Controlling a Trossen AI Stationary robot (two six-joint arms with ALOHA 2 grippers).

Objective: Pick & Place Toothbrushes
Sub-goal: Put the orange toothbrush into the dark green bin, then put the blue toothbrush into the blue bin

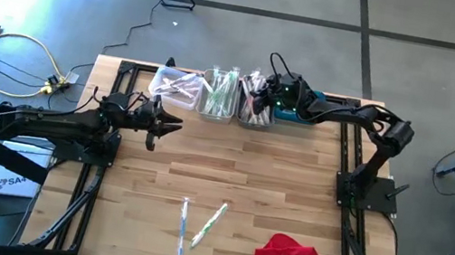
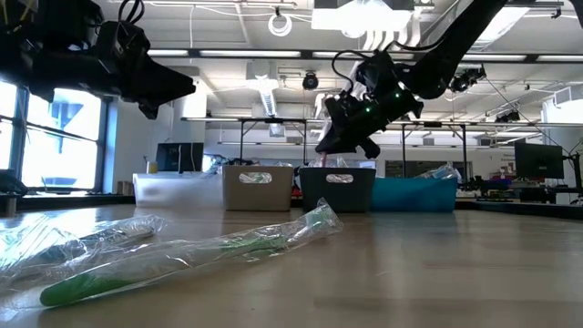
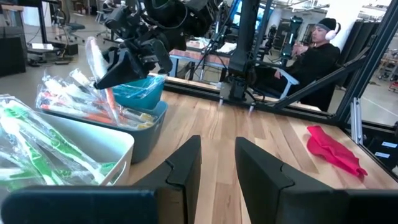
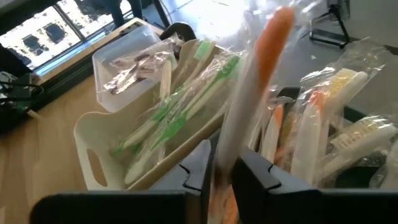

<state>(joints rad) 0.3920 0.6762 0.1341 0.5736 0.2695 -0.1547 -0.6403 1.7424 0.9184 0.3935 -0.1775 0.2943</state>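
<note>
Where wrappers crowd the dark bin (image 4: 348, 124), single brushes hard to separate; contents of white bin (image 4: 118, 56) unclear. Right claw (image 4: 221, 171) above dark bin, opening around orange-handled toothbrush (image 4: 261, 68), shaft standing up between fingers. Left claw (image 3: 217, 165) apart, empty, well short of bins. Green toothbrush (image 1: 209, 224) and a paler toothbrush (image 1: 184, 224) on surface (image 1: 292, 183), far from bins.

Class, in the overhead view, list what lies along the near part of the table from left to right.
Blue-handled toothbrush → green-handled toothbrush → red cloth.
</note>
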